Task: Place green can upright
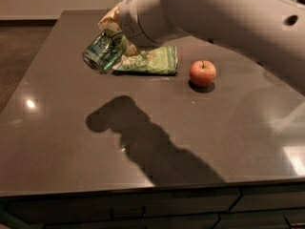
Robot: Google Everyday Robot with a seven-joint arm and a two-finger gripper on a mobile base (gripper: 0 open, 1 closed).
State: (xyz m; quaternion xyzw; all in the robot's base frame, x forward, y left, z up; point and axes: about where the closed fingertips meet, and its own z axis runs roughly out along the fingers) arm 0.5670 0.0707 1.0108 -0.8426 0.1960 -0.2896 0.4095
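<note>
The green can (pixel 101 52), green with dark and pale markings and a silver end, is tilted with its end facing down-left. It is held in the air above the dark table (pixel 57 142), over its far left part. My gripper (pixel 114 32) is shut on the can from above and behind. The pale fingers (pixel 110 19) show at the can's top. The big white arm (pixel 214 18) reaches in from the upper right and hides the rest of the gripper.
A flat crinkled green snack bag (pixel 151 61) lies just right of the can. A red apple (pixel 202 73) stands further right. The arm's shadow (pixel 143 142) falls across the table's middle. The table's front edge (pixel 143 190) runs along the bottom.
</note>
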